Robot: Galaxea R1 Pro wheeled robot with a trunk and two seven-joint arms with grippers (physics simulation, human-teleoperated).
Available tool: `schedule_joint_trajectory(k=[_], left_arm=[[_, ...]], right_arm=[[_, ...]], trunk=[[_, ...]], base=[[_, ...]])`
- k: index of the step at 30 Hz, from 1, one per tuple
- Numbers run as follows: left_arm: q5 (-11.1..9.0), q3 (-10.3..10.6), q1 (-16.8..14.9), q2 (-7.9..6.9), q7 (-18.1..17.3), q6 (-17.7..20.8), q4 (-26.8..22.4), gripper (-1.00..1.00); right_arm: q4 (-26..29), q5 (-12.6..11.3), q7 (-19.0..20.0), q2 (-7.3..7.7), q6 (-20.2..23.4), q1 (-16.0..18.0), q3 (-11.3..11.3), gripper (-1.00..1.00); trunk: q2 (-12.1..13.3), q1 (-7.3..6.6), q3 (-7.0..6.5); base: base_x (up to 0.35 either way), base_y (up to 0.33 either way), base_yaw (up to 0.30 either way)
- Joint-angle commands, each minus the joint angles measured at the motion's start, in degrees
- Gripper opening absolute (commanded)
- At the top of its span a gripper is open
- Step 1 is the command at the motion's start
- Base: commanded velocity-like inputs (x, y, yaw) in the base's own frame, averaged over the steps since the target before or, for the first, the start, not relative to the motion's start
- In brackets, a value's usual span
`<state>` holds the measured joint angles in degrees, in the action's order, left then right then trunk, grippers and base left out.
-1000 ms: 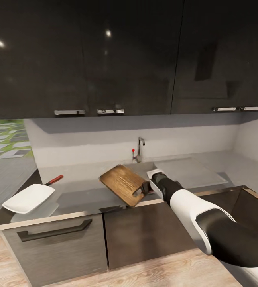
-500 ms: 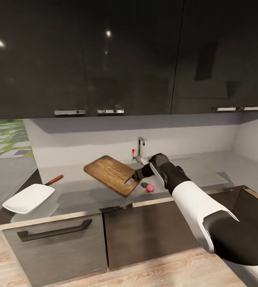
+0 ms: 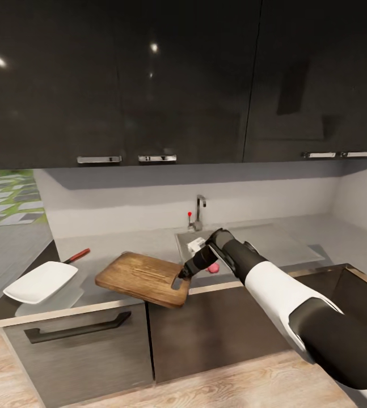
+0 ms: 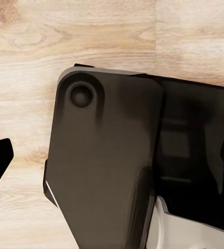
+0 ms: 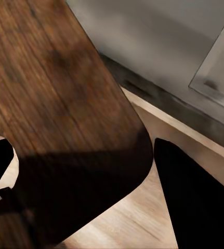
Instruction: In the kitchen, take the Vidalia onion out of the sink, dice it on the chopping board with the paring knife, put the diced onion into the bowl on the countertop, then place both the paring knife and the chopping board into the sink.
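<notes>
Head view: the right gripper [image 3: 182, 276] is clamped on the handle end of the board [image 3: 140, 277], holding it over the counter's [image 3: 101, 272] front edge, likely to set it down for chopping. To the left of the board lie the bowl [image 3: 40, 281] and knife [image 3: 76, 256]; to its right, the onion [image 3: 212, 266] sits in the sink [image 3: 184, 241]. Whether the left gripper's fingers are open, I cannot tell.

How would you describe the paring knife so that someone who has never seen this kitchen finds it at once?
Start at the long grey countertop under the dark wall cabinets and go to its left end, where the white bowl sits. The paring knife lies just behind that bowl; its red handle sets it apart from the grey surface.
</notes>
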<state>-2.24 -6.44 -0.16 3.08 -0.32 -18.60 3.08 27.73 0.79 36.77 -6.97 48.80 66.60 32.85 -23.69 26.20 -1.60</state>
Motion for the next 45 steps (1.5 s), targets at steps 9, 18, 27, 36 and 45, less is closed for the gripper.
schedule_joint_trajectory(k=[9, 18, 27, 36, 45], left_arm=[[-0.2, -0.2, 0.0, 0.0, 0.0, -0.2, 0.1, 1.0], [-0.2, -0.2, 0.0, -0.09, 0.0, -0.2, 0.2, 1.0], [-0.2, -0.2, 0.0, -0.09, 0.1, -0.2, 0.2, 1.0], [-0.2, -0.2, 0.0, -0.09, 0.1, -0.2, 0.2, 1.0], [-0.2, -0.3, 0.0, -0.09, 0.1, -0.2, 0.1, 1.0]], right_arm=[[-2.1, 0.2, 0.3, 0.11, -0.5, 0.0, 0.3, -1.0], [-2.3, 3.9, 0.2, -0.25, -0.6, 0.0, 0.4, -1.0], [-2.3, 6.1, 0.1, -0.68, -0.8, 0.0, 0.5, -1.0], [-2.8, 6.1, 0.0, -0.21, -3.6, -0.1, 0.4, -1.0], [-3.5, 6.3, 0.0, -0.26, -3.7, -0.1, 0.4, -1.0]], trunk=[[0.0, 0.02, 0.54], [0.0, 0.02, 1.35], [0.0, 0.02, 2.08], [0.0, 0.02, 2.15], [0.0, 0.02, 2.15]], base=[[0.126, 0.0, 0.0], [0.339, 0.0, 0.017], [0.233, 0.0, 0.14], [0.006, 0.0, 0.136], [0.0, 0.0, 0.278]])
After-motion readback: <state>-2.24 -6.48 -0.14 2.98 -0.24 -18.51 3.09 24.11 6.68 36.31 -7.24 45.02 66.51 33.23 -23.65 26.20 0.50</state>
